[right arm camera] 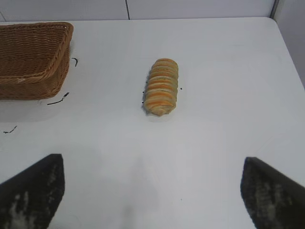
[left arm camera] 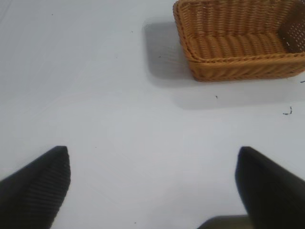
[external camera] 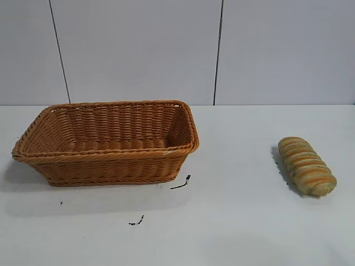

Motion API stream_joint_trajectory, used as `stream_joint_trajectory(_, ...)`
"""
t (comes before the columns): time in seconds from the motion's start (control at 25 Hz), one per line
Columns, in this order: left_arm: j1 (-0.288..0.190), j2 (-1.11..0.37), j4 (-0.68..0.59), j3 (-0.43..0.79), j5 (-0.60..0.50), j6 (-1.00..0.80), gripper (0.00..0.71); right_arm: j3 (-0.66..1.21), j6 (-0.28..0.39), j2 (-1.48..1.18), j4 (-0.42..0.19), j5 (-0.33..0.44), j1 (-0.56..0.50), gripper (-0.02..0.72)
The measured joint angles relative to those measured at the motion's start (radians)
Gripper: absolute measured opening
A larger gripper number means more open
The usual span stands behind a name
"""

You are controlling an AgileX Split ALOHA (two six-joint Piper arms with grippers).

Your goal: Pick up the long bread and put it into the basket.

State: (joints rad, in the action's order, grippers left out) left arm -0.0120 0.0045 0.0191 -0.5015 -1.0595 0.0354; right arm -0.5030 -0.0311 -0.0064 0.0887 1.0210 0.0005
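The long bread (external camera: 306, 165), a ridged loaf with tan and orange-brown stripes, lies on the white table at the right; it also shows in the right wrist view (right arm camera: 161, 86). The basket (external camera: 105, 142), orange-brown wicker, stands at the left and holds nothing; it shows in the left wrist view (left arm camera: 238, 40) and partly in the right wrist view (right arm camera: 31, 57). My right gripper (right arm camera: 152, 164) is open and empty, over bare table short of the bread. My left gripper (left arm camera: 153, 155) is open and empty, over bare table away from the basket. Neither gripper shows in the exterior view.
Small black marks (external camera: 181, 184) lie on the table in front of the basket. The table's far edge meets a pale panelled wall (external camera: 222, 50). The table's right edge (right arm camera: 288, 52) shows in the right wrist view.
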Motion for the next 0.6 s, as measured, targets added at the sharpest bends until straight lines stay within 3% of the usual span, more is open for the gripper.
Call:
stream_joint_trajectory(0.36, 0.0, 0.0, 0.0, 0.0, 0.0, 0.0, 0.693, -0.006, 0.0, 0.013, 0.0, 0.004, 0.0, 0.69)
stream_joint_trajectory(0.6, 0.0, 0.0, 0.0, 0.0, 0.0, 0.0, 0.693, -0.107, 0.0, 0.263, 0.002, -0.003, 0.0, 0.69)
